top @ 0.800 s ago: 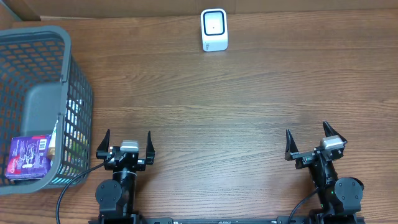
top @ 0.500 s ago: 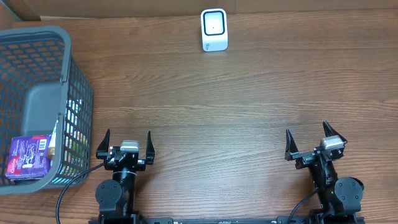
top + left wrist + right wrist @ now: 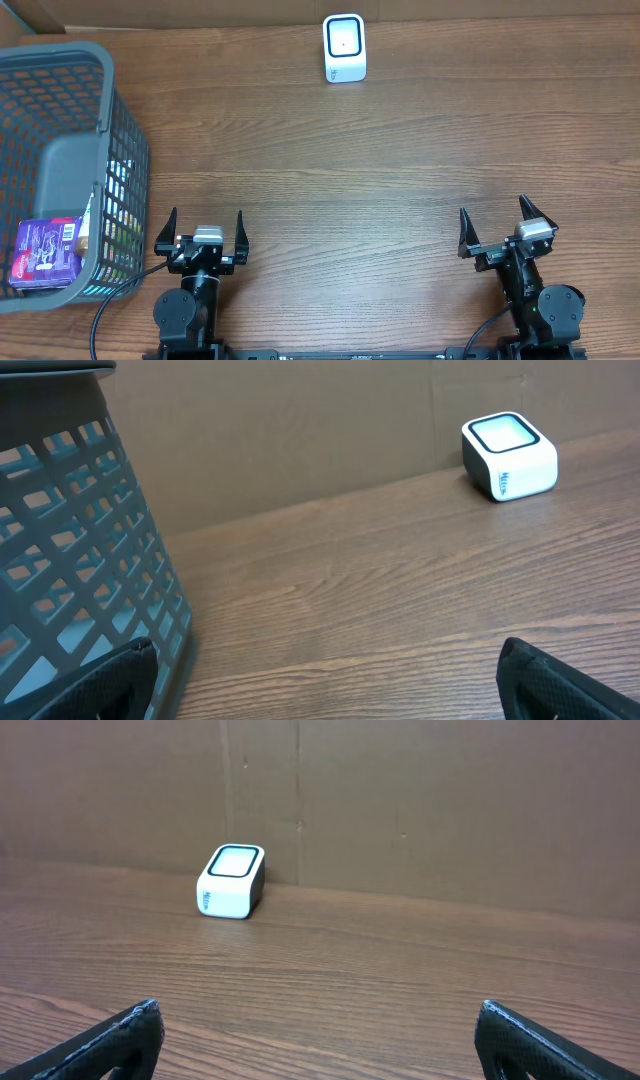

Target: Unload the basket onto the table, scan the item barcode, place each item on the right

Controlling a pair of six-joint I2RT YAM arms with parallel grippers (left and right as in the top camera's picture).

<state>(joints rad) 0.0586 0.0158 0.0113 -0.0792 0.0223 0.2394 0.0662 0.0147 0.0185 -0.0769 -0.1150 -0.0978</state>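
Pincers, overhead: left pincer point(image 3: 206, 218) and right pincer point(image 3: 493, 208) both stand spread wide with nothing between the fingers, low at the near edge of the desk point(image 3: 380, 170) and well apart from each other.
Basket, overhead: grey mesh basket point(image 3: 125, 160) at the desk's left side, just beside the left pincer.
Item, overhead: purple packet point(image 3: 45, 250) lies inside the basket, at its near corner; its barcode cannot be made out.
Scanner, overhead: white scanner point(image 3: 344, 47) at the far edge, about the middle, well apart from both pincers.
Left wrist view: left pincer point(image 3: 330, 680) wide, only the dark fingertips showing at the bottom corners; basket point(image 3: 80, 560) close on the left, scanner point(image 3: 508, 456) far right against a cardboard wall point(image 3: 300, 430).
Right wrist view: right pincer point(image 3: 320, 1040) wide and holding nothing; scanner point(image 3: 231, 881) ahead to the left, bare desk point(image 3: 400, 970) between.
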